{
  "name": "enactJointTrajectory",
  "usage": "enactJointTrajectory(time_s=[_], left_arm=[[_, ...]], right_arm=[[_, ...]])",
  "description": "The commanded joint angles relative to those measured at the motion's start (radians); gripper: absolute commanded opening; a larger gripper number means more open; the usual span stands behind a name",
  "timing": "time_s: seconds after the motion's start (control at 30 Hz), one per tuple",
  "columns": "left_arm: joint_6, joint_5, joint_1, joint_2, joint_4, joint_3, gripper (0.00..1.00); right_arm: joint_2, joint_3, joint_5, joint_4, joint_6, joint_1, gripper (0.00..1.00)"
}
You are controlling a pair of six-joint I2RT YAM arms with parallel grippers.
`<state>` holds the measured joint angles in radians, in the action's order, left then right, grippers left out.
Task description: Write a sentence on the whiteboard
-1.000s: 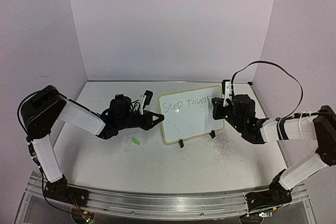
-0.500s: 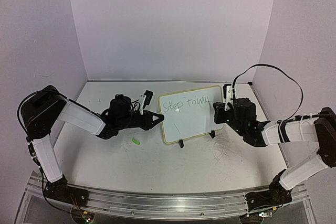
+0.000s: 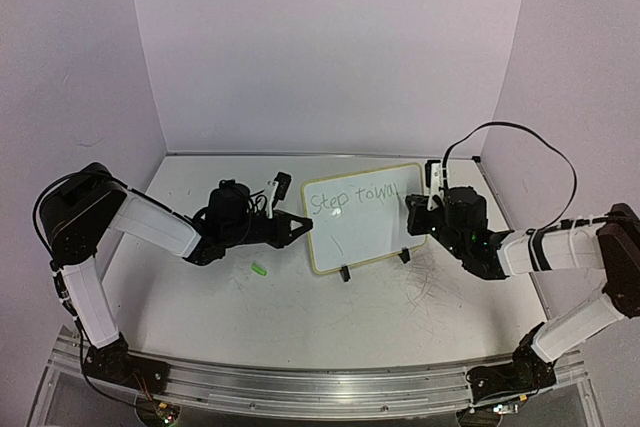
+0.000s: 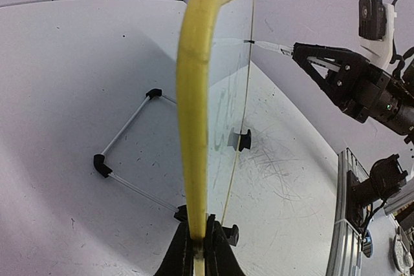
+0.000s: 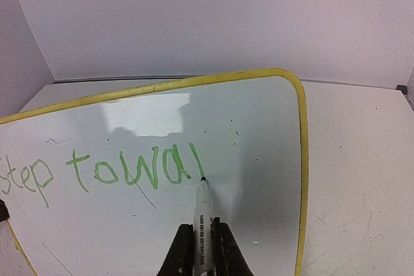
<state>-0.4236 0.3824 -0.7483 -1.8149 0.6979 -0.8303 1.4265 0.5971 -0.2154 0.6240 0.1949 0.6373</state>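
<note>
The whiteboard [image 3: 362, 219] with a yellow rim stands tilted on its wire stand at the table's middle. My left gripper [image 3: 304, 227] is shut on its left edge, and the left wrist view shows the rim [image 4: 194, 127] pinched between the jaws of the gripper [image 4: 200, 245]. My right gripper [image 5: 204, 229] is shut on a white marker [image 5: 204, 208]. The marker's tip touches the board at the foot of a fresh stroke. The sentence [image 5: 123, 167], in green, reads "Step towa" plus that stroke. From above, the right gripper [image 3: 416, 215] is at the board's right side.
A small green cap [image 3: 259, 269] lies on the table left of the board. The silver wire stand [image 4: 129, 135] reaches behind the board, its feet [image 3: 345, 273] in front. Grey scuff marks [image 3: 435, 287] cover the tabletop on the right. Walls close in on three sides.
My right gripper with the marker has shifted a little right and down along the board, uncovering the last letters. The left gripper and the board have stayed put.
</note>
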Motion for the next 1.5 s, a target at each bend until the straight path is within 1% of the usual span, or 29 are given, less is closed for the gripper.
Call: enactJointTrajectory(time_s=[0.0, 0.47, 0.57, 0.67, 0.77, 0.87, 0.97, 1.3, 1.47], left_arm=[[0.022, -0.031, 0.005, 0.034, -0.019, -0.019, 0.0], [0.022, -0.031, 0.005, 0.034, -0.019, -0.018, 0.0], [0.024, -0.034, 0.006, 0.038, -0.02, -0.015, 0.0], [0.027, -0.039, 0.006, 0.042, -0.021, -0.012, 0.0], [0.027, -0.04, 0.006, 0.041, -0.023, -0.012, 0.0], [0.026, -0.035, 0.005, 0.034, -0.023, -0.018, 0.0], [0.024, -0.03, 0.005, 0.032, -0.023, -0.023, 0.0], [0.026, -0.034, 0.006, 0.031, -0.023, -0.021, 0.0], [0.028, -0.033, 0.006, 0.029, -0.022, -0.023, 0.0]], right_arm=[[0.032, 0.058, -0.024, 0.053, -0.008, -0.005, 0.0], [0.045, 0.079, -0.101, 0.06, 0.0, -0.005, 0.0], [0.009, 0.055, -0.069, 0.05, 0.007, -0.005, 0.0], [-0.068, 0.007, -0.025, 0.051, 0.011, -0.006, 0.0], [-0.118, -0.036, 0.021, 0.051, 0.034, -0.046, 0.0], [-0.091, -0.032, 0.106, 0.051, 0.035, -0.081, 0.0], [-0.064, -0.021, 0.135, 0.062, 0.043, -0.085, 0.0], [-0.011, 0.01, 0.054, 0.088, 0.046, -0.085, 0.0], [0.007, 0.018, 0.045, 0.094, 0.044, -0.084, 0.0]])
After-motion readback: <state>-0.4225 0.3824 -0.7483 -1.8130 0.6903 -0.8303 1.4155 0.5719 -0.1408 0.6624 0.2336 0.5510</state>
